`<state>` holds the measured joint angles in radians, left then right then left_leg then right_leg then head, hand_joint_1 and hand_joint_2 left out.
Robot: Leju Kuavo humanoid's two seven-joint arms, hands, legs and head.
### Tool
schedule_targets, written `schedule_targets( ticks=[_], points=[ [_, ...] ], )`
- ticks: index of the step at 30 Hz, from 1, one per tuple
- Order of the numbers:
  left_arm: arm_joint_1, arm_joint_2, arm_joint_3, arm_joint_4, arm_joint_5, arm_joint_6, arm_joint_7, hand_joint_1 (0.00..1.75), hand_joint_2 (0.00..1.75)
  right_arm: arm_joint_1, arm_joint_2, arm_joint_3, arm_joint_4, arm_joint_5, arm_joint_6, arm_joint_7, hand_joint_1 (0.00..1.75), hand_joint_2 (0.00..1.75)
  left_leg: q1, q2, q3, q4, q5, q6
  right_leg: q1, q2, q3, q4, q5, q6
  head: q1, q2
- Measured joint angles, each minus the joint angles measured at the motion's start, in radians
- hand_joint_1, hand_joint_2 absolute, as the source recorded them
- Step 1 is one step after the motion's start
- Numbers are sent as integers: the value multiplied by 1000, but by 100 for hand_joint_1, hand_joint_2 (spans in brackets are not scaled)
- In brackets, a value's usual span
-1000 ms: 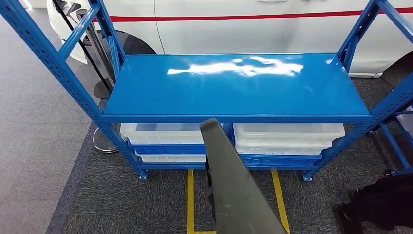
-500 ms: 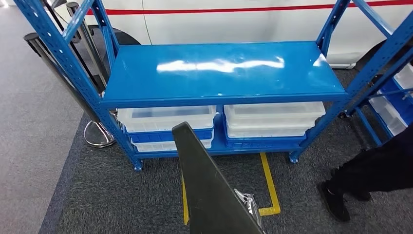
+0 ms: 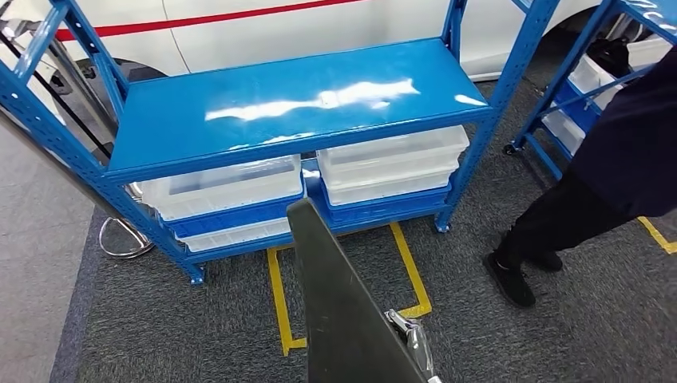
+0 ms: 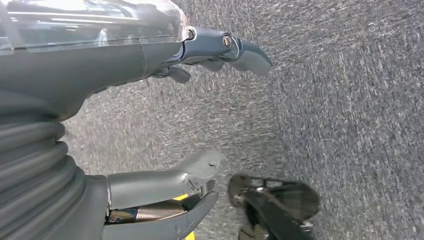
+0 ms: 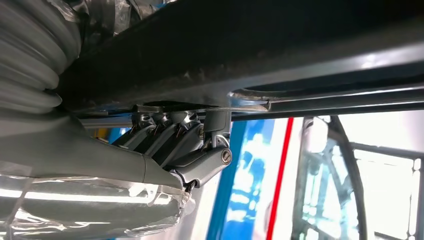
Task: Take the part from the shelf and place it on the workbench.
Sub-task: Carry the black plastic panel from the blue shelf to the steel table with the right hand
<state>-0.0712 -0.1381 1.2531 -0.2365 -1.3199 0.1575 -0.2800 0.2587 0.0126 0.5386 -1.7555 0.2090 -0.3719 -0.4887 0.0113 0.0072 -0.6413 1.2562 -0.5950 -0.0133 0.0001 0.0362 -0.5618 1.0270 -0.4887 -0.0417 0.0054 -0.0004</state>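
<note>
The blue shelf [image 3: 295,104] is the landmark here: its glossy top board is bare, and on the level beneath it sit clear plastic bins, one stack [image 3: 219,187] under the board's left half and another stack [image 3: 391,163] under its right half, with a further bin [image 3: 235,234] below the left stack. Through their clear walls nothing can be made out inside any of them, though the board hides part of each. The part [image 3: 343,319], a long dark grey panel, rises from the bottom of the head view in front of the shelf, its rounded tip reaching up to the lower bins. In the right wrist view the right hand [image 5: 185,145] has its fingers [image 5: 165,130] curled up against the dark underside of that panel, holding it. The left hand [image 4: 200,110] hangs over grey carpet [image 4: 350,100], fingers spread apart and holding nothing. Yellow floor tape [image 3: 275,299] runs out from the shelf's front. To the right of the shelf stands a person [image 3: 591,183] in dark clothes, beside a second blue rack [image 3: 575,80] holding more clear bins.
</note>
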Motion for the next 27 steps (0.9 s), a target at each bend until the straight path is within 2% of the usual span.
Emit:
schedule_targets(
  ticks=[1, 3, 4, 5, 7, 8, 9, 11, 12, 13, 14, 15, 16, 17, 19, 20, 22, 23, 24, 25, 26, 27],
  points=[
    [0, 0, 0, 0, 0, 0, 0, 0, 175, 1, 0, 0, 1, 0, 1, 0, 175, 175, -2, -9, 38, -56, 30, 8, 2, 13, -5, 3, 4, 1, 0, 0],
    [0, 2, 0, 0, 1, 1, 1, 0, 175, 2, 0, 0, 1, -1, 2, 0, 175, 175, -5, -53, 117, -190, 70, 30, 3, 36, -13, 6, 11, 4, 0, 0],
    [1, 3, 0, 0, 1, 1, 2, 0, 175, 2, 0, -1, 2, -2, 2, 0, 175, 175, -7, -73, 142, -234, 78, 36, 1, 46, -16, 7, 16, 9, 0, 0],
    [1, 4, 0, 0, 1, 2, 2, 0, 175, 2, 0, -1, 2, -4, 3, 0, 175, 175, -9, -84, 152, -255, 78, 40, -3, 56, -19, 6, 21, 15, 0, 0],
    [0, 2, 0, 0, 1, 2, 3, 0, 175, 3, 1, -2, 2, -10, 5, -1, 175, 175, -10, -69, 159, -272, 90, 41, -9, 74, -25, 4, 31, 29, 0, 0],
    [-2, 1, 1, 0, 1, 2, 3, 0, 175, 5, 0, -2, 2, -14, 6, -2, 175, 175, -8, -56, 161, -284, 97, 44, -7, 66, -30, 9, 27, 34, 0, 0],
    [-3, 0, 1, 0, 1, 2, 3, 0, 175, 5, 0, -3, 2, -19, 6, -3, 175, 175, -4, -41, 162, -295, 105, 48, -5, 48, -42, 29, 12, 39, 1, 0],
    [-2, -1, 1, 0, 1, 2, 3, 0, 175, 6, 0, -4, 3, -26, 6, -5, 175, 175, -2, -11, 160, -306, 114, 53, -6, -3, -89, 125, -48, 48, 1, 0],
    [0, -1, 1, 0, 1, 2, 2, 0, 175, 7, 0, -5, 3, -29, 6, -6, 175, 175, -1, 4, 156, -304, 115, 54, -10, -17, -118, 189, -79, 54, 1, 0],
    [1, -1, 1, 0, 1, 2, 2, 0, 175, 9, 0, -7, 3, -33, 6, -7, 175, 175, -1, 20, 151, -301, 115, 53, -15, -24, -140, 239, -96, 60, 1, 0],
    [2, -2, 1, 0, 1, 2, 2, 0, 175, 11, 0, -10, 3, -36, 6, -8, 175, 175, 0, 34, 148, -297, 114, 52, -21, -30, -147, 261, -97, 66, 1, 0],
    [1, -3, 1, 0, 0, 1, 2, 0, 175, 13, 0, -12, 3, -39, 6, -9, 175, 175, 2, 48, 145, -292, 113, 49, -26, -35, -134, 244, -79, 72, 1, 0],
    [1, -4, 1, 0, 0, 1, 1, 0, 175, 15, 0, -14, 3, -41, 6, -10, 175, 175, 5, 60, 143, -286, 109, 44, -31, -45, -101, 190, -48, 77, 1, 0],
    [0, -5, 1, 0, 0, 1, 1, 0, 175, 15, 0, -16, 3, -41, 6, -11, 175, 175, 7, 71, 141, -278, 104, 36, -32, -65, -64, 124, -26, 80, 1, 0],
    [-1, -6, 1, 0, 0, 1, 1, 0, 175, 16, 0, -18, 2, -42, 7, -14, 175, 175, 6, 89, 136, -261, 94, 18, -28, -90, -15, 32, -1, 70, 0, 0],
    [-2, -5, 1, 0, 0, 1, 1, 0, 175, 17, 0, -19, 2, -42, 7, -15, 175, 175, 4, 96, 135, -256, 91, 11, -24, -93, -12, 21, -4, 61, 0, 0],
    [-6, -5, 1, 0, 0, 0, 1, 0, 175, 19, 0, -21, 2, -42, 7, -15, 175, 175, 4, 108, 138, -255, 89, 0, -20, -73, -20, 22, 0, 41, -1, 0],
    [-7, -5, 1, 0, 0, 0, 1, 0, 175, 20, 0, -22, 2, -42, 6, -15, 175, 175, 7, 100, 137, -249, 82, -5, -21, -64, -22, 20, 4, 33, -1, 0],
    [-8, -5, 1, 0, 0, 0, 1, 0, 175, 21, 0, -23, 2, -42, 7, -15, 175, 175, 9, 82, 130, -230, 63, -9, -22, -55, -25, 18, 8, 26, -1, 0],
    [-7, -5, 1, 0, 0, 0, 1, 0, 175, 21, 1, -24, 2, -42, 7, -16, 175, 175, 11, 58, 113, -190, 34, -11, -23, -47, -27, 15, 12, 19, -1, 0],
    [-5, -5, 1, 0, 0, 0, 1, 0, 175, 21, 1, -25, 2, -42, 7, -16, 175, 175, 12, 31, 87, -130, -3, -12, -21, -38, -31, 15, 15, 14, -1, 0],
    [-4, -5, 1, 0, -1, 0, 1, 0, 175, 20, 1, -25, 2, -42, 7, -15, 175, 175, 12, 15, 56, -61, -38, -11, -19, -28, -34, 15, 17, 10, -1, 0]
  ],
)
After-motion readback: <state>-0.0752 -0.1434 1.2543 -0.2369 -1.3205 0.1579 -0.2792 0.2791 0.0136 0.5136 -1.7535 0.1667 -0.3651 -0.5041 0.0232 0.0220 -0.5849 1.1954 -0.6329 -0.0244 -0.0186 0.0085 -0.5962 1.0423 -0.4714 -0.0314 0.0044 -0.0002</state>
